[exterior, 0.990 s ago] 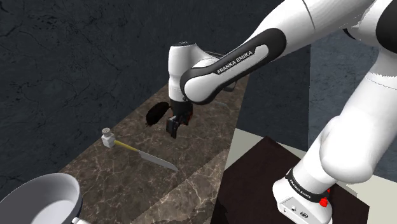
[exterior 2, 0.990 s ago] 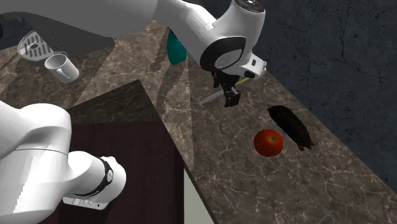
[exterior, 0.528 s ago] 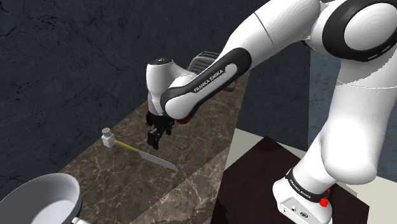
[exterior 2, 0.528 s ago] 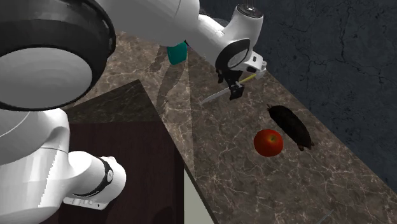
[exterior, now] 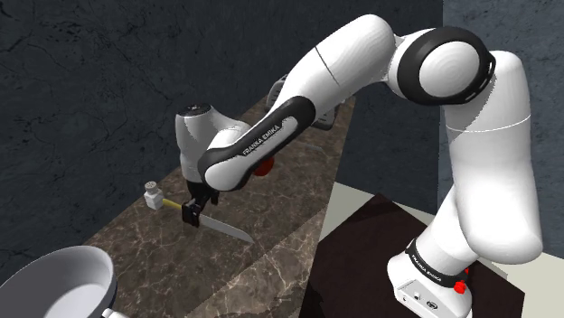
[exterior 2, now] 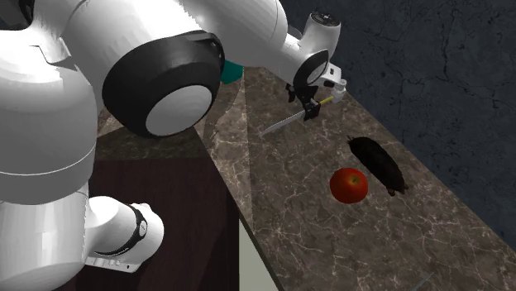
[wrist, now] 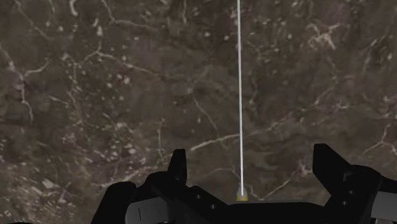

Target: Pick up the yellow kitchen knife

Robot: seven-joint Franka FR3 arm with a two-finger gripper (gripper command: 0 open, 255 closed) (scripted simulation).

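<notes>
The countertop (exterior: 154,248) was dark brown marble with pale veining. The knife (exterior: 226,228) had a yellow handle and a silvery blade. The gripper (exterior: 192,214) was black, the arm (exterior: 343,63) white with dark joints. The apple (exterior 2: 349,184) was red, the pan (exterior: 45,280) pale grey with a dark rim.

Open counter (exterior: 271,217) either side of the knife (exterior: 228,229), shaker (exterior: 152,193) at its handle end, pan (exterior: 63,282) well apart

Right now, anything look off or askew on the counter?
Only the knife: in the wrist view it shows as a hairline between the fingers of the open gripper, so it seems to stand on its edge rather than lie flat. Nothing looks spilled or damaged.
</notes>
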